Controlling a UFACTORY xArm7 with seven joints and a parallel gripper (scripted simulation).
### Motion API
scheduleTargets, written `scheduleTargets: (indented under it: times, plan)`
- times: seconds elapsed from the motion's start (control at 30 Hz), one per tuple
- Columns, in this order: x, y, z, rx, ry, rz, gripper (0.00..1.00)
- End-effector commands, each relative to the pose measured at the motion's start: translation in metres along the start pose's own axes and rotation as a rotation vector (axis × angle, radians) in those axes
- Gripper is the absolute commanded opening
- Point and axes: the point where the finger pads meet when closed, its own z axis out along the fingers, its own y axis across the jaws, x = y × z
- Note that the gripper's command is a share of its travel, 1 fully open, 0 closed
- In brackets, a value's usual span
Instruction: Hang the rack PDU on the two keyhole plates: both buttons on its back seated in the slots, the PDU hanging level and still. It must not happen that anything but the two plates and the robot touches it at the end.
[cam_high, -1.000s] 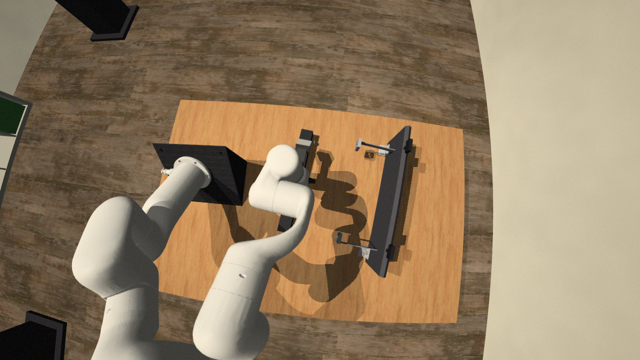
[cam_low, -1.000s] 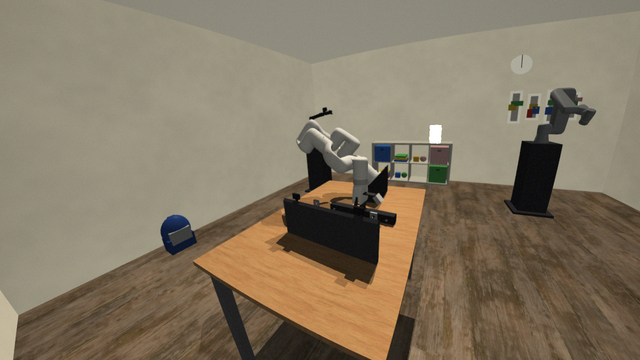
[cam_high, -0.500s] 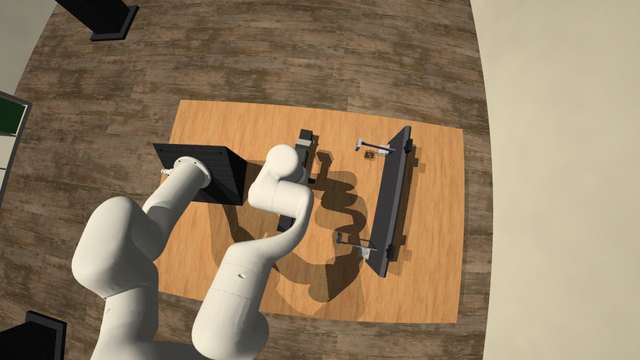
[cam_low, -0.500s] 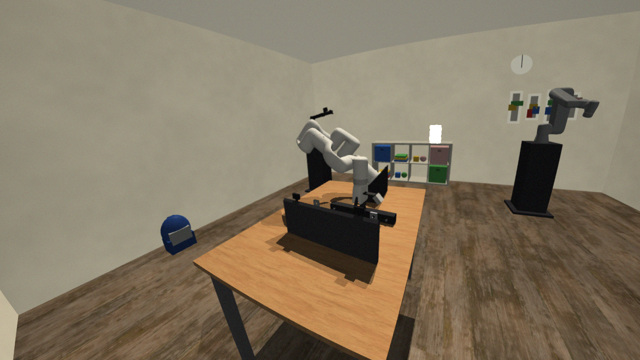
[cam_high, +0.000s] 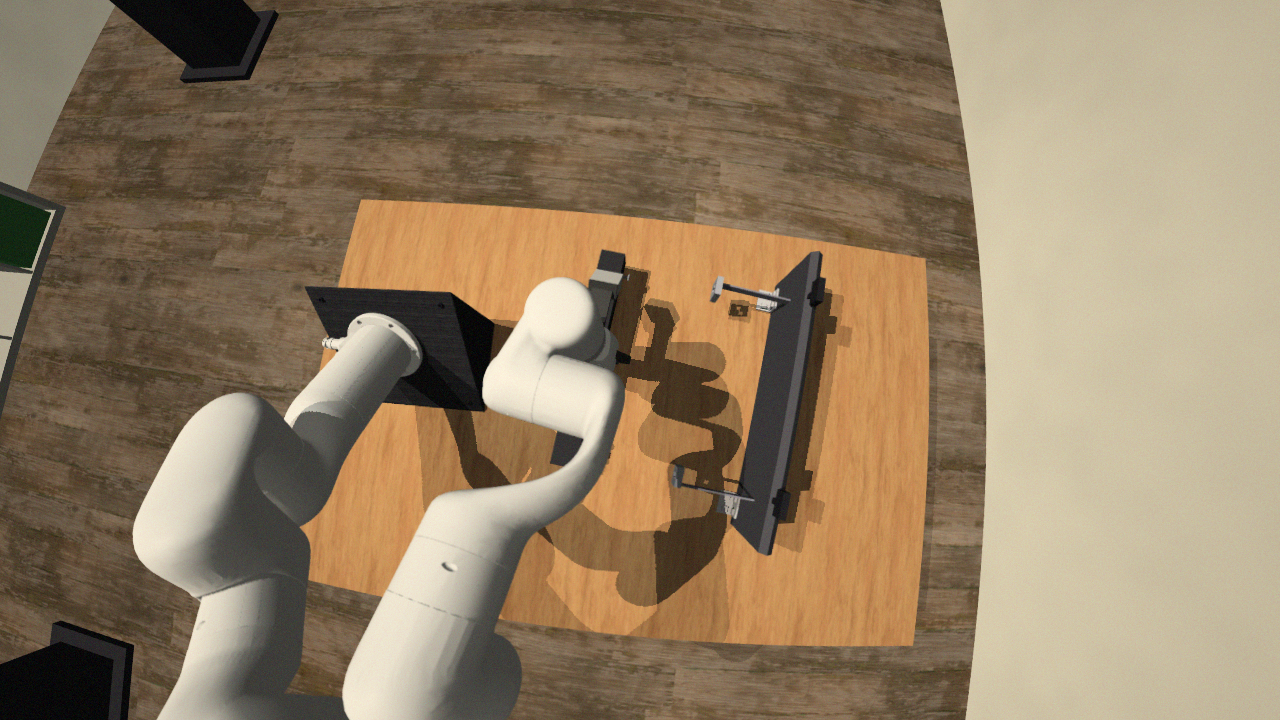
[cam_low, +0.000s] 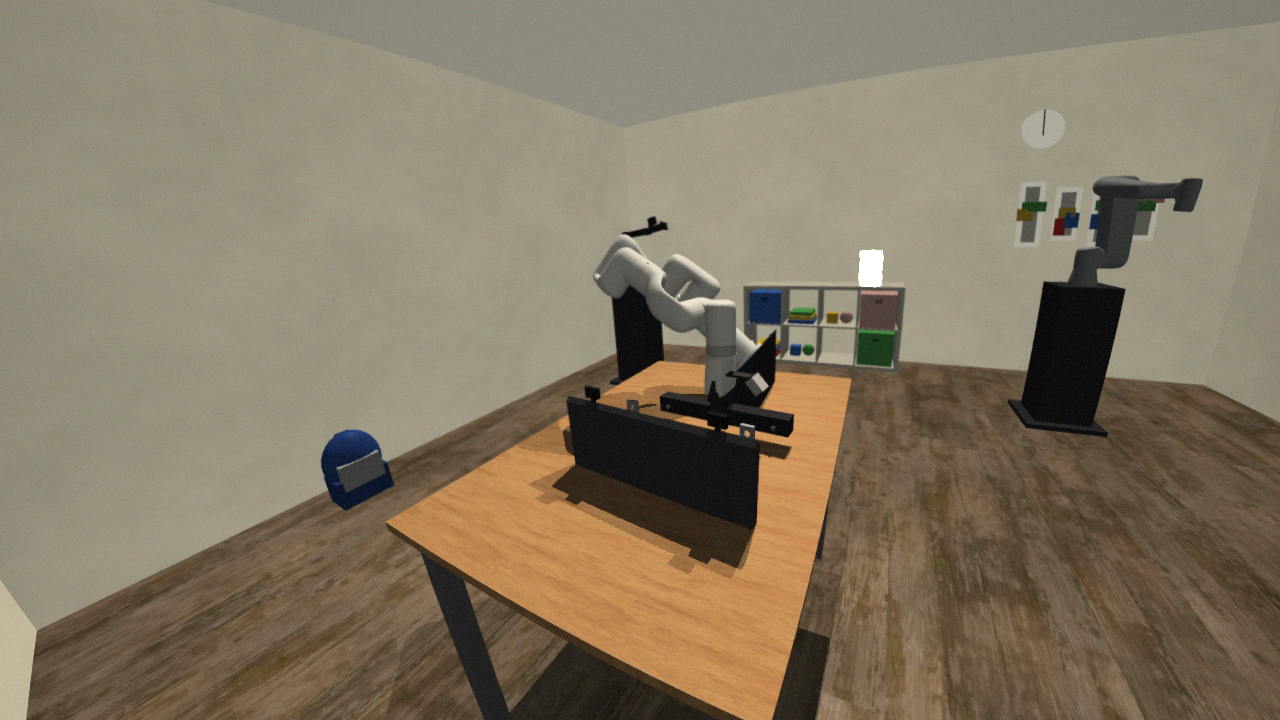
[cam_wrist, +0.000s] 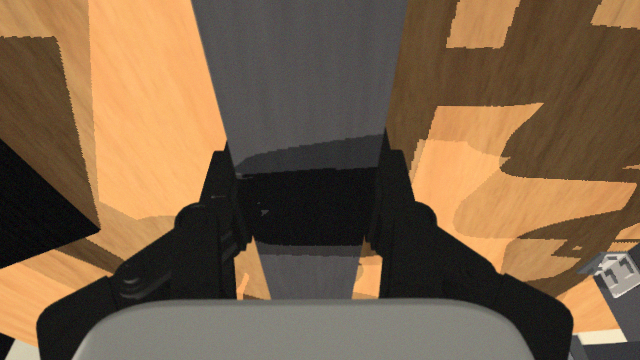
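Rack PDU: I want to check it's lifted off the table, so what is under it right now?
Under the rack PDU, held by the gripper, only the wooden table and shadow show. A small button shows on its back.

— What does the arm (cam_high: 268, 483) look like?
— Smooth white rounded links, with a flanged foot on a black base plate (cam_high: 447, 308).
— And the hand (cam_wrist: 305, 200)?
— Black fingers under a rounded grey housing (cam_wrist: 300, 330).
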Motion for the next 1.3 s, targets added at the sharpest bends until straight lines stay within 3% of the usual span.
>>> scheduleTargets:
  times: [0.0,0.47,1.27]
  plan:
    - [0.001,0.001,-0.012,-0.002,0.002,0.0,0.0]
    - [0.001,0.001,-0.052,-0.002,0.002,0.0,0.0]
    - [0.0,0.001,-0.056,-0.002,0.002,0.0,0.0]
